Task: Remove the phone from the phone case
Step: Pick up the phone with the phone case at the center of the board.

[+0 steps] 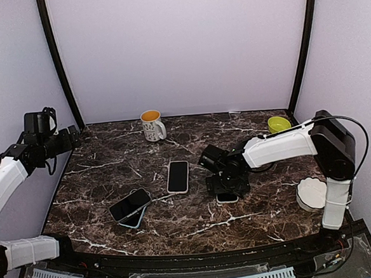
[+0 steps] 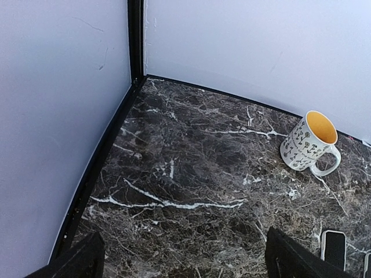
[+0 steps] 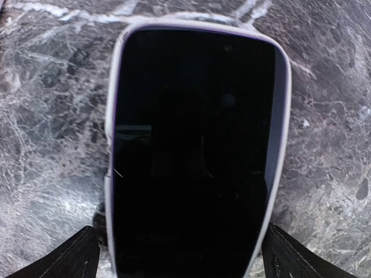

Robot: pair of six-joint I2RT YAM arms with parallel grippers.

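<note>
1. Because the dark marble desk [image 1: 179, 228] is hard and glossy between plain lilac walls, a phone pushed flat on it would likely slide rather than stay put.
2. The right hand [image 1: 226, 188], jaws wide, stands nearer the arms and to the right of the mug [image 1: 151, 125], straddling the task's phone. The left hand [image 1: 40, 123], also wide and empty, hangs raised well to the left of the mug.
3. The phone [image 3: 191, 156] lies face up. It is stiff and glass-fronted, probably slick, and fragile if dropped.
4. Its pale phone case [image 3: 282, 116] looks soft and flexible, so peeling the rim back at a corner seems the best hold.
</note>
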